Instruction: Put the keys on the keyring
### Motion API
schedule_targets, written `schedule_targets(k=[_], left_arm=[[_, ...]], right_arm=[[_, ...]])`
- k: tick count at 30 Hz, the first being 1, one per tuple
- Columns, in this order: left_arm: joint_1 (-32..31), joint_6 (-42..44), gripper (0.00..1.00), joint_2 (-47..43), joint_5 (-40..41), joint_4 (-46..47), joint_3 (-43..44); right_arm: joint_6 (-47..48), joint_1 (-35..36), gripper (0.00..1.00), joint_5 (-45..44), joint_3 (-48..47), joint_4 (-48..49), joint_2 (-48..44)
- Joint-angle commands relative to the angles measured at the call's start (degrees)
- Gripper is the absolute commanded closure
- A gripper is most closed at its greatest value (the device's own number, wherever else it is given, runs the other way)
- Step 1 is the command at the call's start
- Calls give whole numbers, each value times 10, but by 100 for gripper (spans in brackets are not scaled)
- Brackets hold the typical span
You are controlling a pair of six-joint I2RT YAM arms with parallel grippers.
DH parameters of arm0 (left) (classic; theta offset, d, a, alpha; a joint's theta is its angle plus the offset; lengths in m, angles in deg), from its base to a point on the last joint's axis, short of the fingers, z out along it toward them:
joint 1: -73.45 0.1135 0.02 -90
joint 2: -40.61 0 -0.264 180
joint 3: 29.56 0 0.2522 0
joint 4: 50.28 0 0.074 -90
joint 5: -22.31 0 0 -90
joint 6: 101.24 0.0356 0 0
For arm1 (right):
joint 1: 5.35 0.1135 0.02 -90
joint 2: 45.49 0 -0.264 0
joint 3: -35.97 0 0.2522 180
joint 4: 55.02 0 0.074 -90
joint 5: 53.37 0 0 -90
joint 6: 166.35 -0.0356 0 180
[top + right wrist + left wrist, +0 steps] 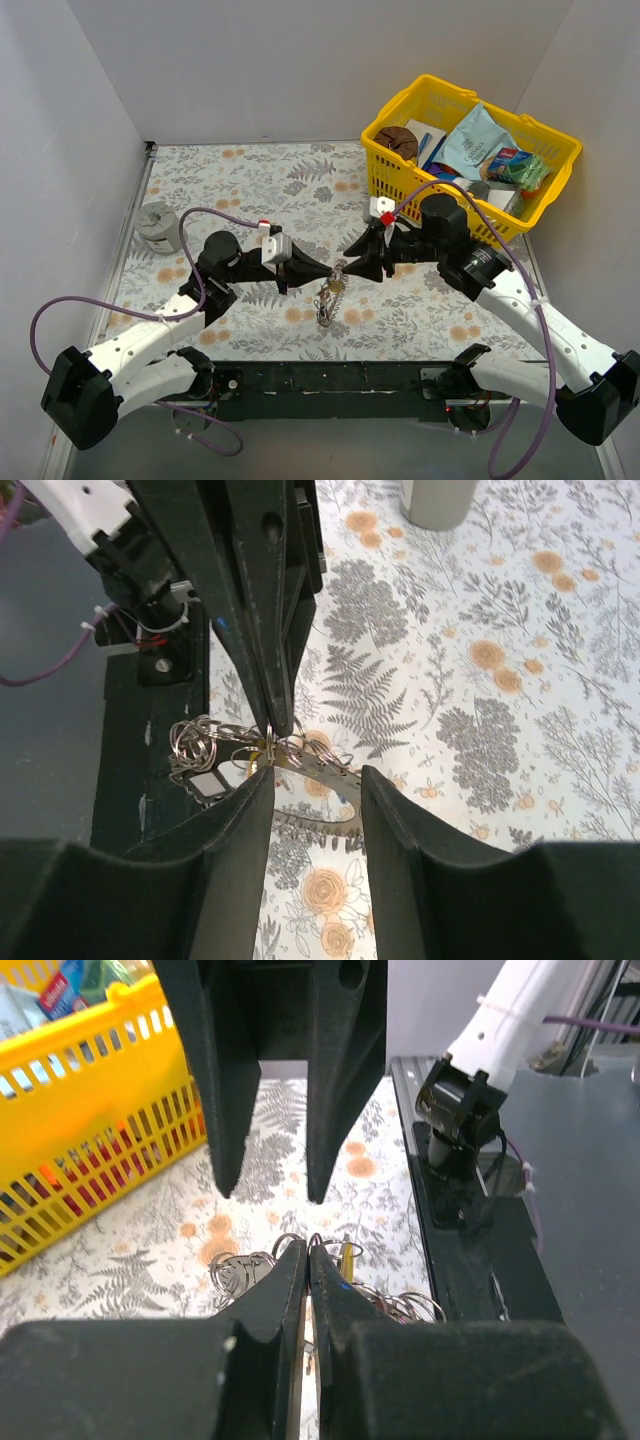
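A bunch of thin silver rings and keys (328, 296) hangs between my two grippers above the floral table. My left gripper (308, 1250) is shut, its tips pinching the wire of the keyring (268, 742). A key with a yellow head (346, 1257) hangs just beyond those tips, with more loops (238, 1272) on either side. My right gripper (315, 777) faces the left one, open, and holds nothing. A toothed metal key blade (325, 825) lies in the gap between its fingers. No blue or red key head shows clearly.
A yellow basket (393, 182) full of packets stands at the back right, close behind the right arm. A grey round cylinder (158, 225) sits at the left of the floral table (250, 180). The black base rail (330, 378) runs along the near edge.
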Motion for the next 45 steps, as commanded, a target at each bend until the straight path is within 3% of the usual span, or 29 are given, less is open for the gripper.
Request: schedule_targets(k=[1,13,17,32,36,39,40,41,45], left_arm=[[-2,-69,100,-33,30,182,-27],[-2,-147,100,-57,126,396,-113],[-2,-172,100,-48,137,441,-124],[-2,-172,100,-26,119,448,-115],[-2,-171,100,-26,117,446,-113],[-2,-170,100,-26,118,449,-114],[-2,-169,100,-27,117,450,-115],[-2,-170,100,-29,119,448,-115],[-2,-164,100,-33,120,439,-114]], right_arm=[[-35,-27,52,104,18,73,-27],[-60,-28,50,152,27,99,-38],[-96,-28,50,167,43,148,-30],[-168,4,50,140,58,249,-2],[-170,14,56,138,50,245,10],[-168,17,69,129,47,242,13],[-164,17,79,125,45,231,14],[-161,17,84,119,44,225,14],[-158,17,94,116,53,224,10]])
